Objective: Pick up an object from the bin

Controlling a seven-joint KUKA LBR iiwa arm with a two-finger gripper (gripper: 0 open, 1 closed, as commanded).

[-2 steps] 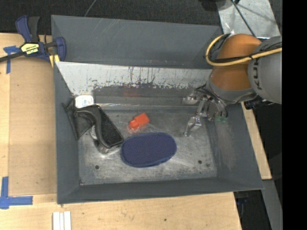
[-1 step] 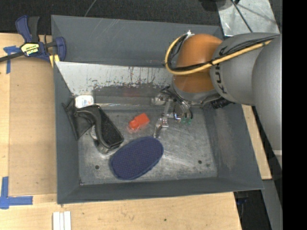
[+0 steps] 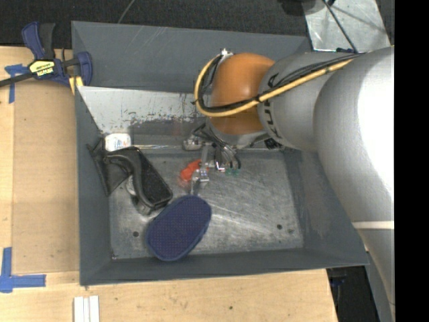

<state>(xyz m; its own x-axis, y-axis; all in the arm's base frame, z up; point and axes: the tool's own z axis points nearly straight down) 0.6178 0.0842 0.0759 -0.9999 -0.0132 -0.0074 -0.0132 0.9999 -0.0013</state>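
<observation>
1. The gripper (image 3: 209, 169) was seen low over the middle of the bin (image 3: 258, 206), under the arm's orange cover (image 3: 238, 89) and close to the floor.
2. A small red thing (image 3: 188, 173) was found on the floor just beside the gripper, towards the view's left. Whether it was touched could not be told. A green bit (image 3: 232, 172) was seen on the gripper's other side.
3. Whether the jaws were released or clenched could not be told, and nothing could be made out as grasped between them.
4. An oval blue pad (image 3: 179, 228) was seen near the front wall. A black thing (image 3: 141, 176) and a tape roll (image 3: 117, 141) were seen at the left. These two were apart from the gripper, but the pad's handle ran up to its fingers.
5. The task was judged to be at the descent. Everything was seen resting on the floor and nothing was raised.
6. The red thing, being near, was taken as the likely pick, on nearness alone.
7. The grasp and the lift clear of the bin were judged not yet done.
</observation>
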